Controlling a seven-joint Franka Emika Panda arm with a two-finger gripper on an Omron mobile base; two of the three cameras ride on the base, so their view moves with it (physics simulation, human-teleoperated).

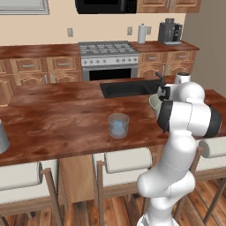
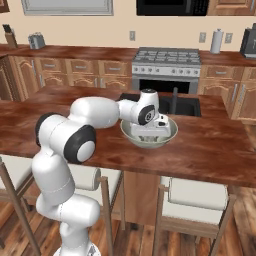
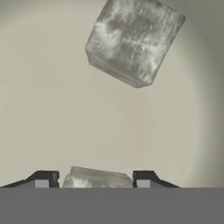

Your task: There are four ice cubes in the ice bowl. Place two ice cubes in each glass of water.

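My gripper [image 3: 96,179] is down inside the ice bowl [image 2: 172,131], a wide pale bowl on the island counter in front of the sink. One ice cube [image 3: 98,177] lies between my fingertips [image 3: 43,178], which stand open at its two sides. A second ice cube [image 3: 133,41] rests further along the bowl's floor [image 3: 52,109]. In the right base view the hand [image 2: 151,134] hides the bowl's contents. The short blue-tinted glass of water [image 1: 118,125] stands on the counter to the left of the arm. The ribbed grey glass [image 1: 2,137] is at the far left edge.
A dark sink [image 1: 128,88] with a faucet [image 2: 174,100] lies just behind the bowl. Cushioned stools [image 1: 126,160] line the counter's near edge. The stove [image 1: 108,55] and cabinets stand along the back wall.
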